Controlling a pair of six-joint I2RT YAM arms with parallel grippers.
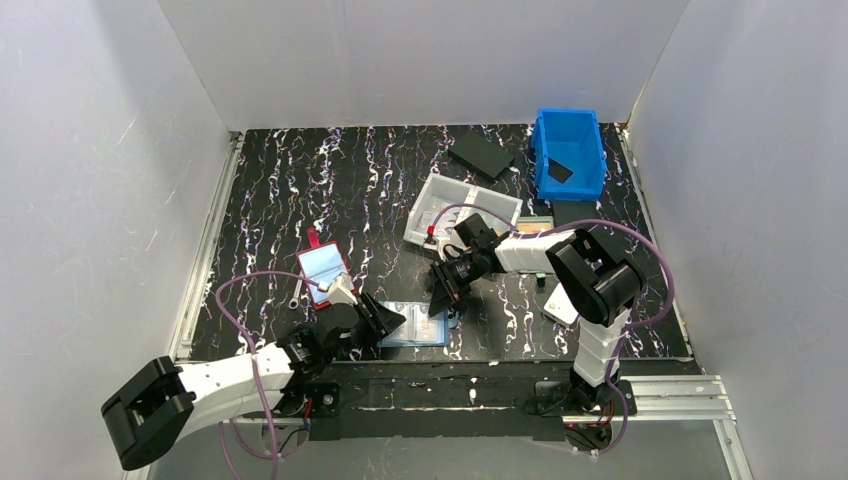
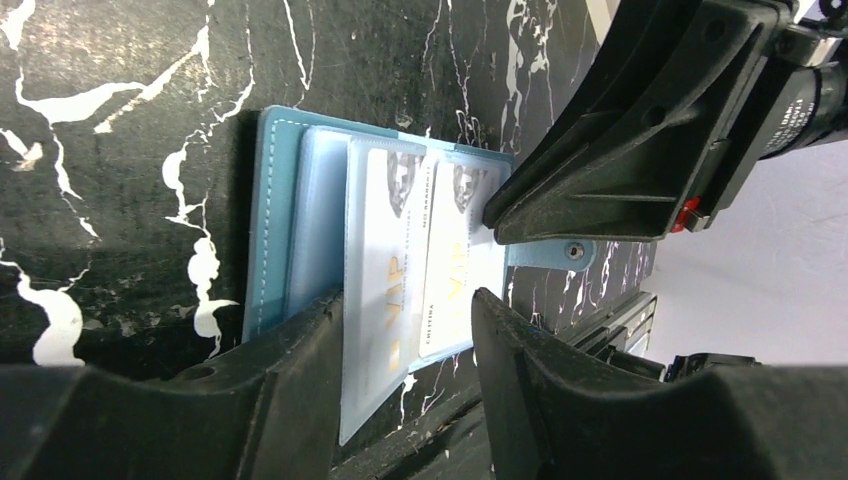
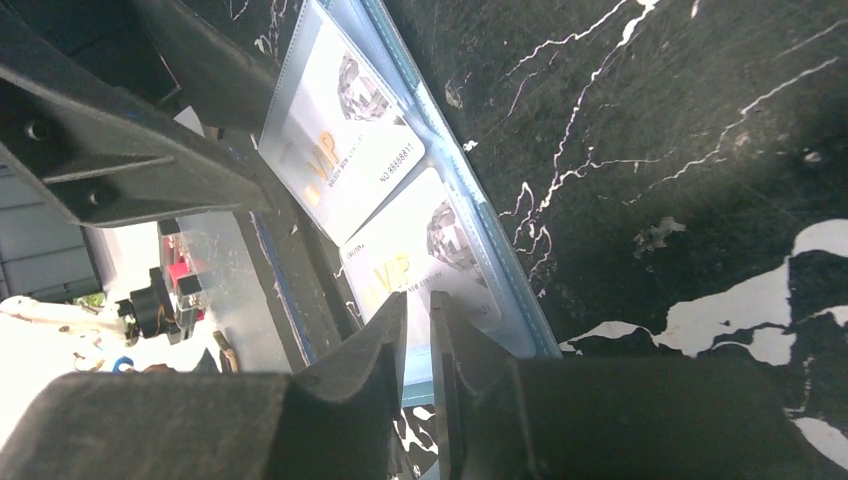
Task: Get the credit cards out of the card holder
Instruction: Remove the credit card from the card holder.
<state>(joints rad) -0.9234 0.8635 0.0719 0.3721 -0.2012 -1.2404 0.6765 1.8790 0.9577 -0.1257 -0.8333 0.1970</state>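
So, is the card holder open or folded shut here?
Open: the card holder lies spread flat, clear pockets facing up, two cards showing.

Gold "VIP" on both credit cards [image 2: 385,290], smaller print unreadable

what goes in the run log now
card holder open | credit cards in pockets | left gripper open astride holder | right gripper narrow at card edge
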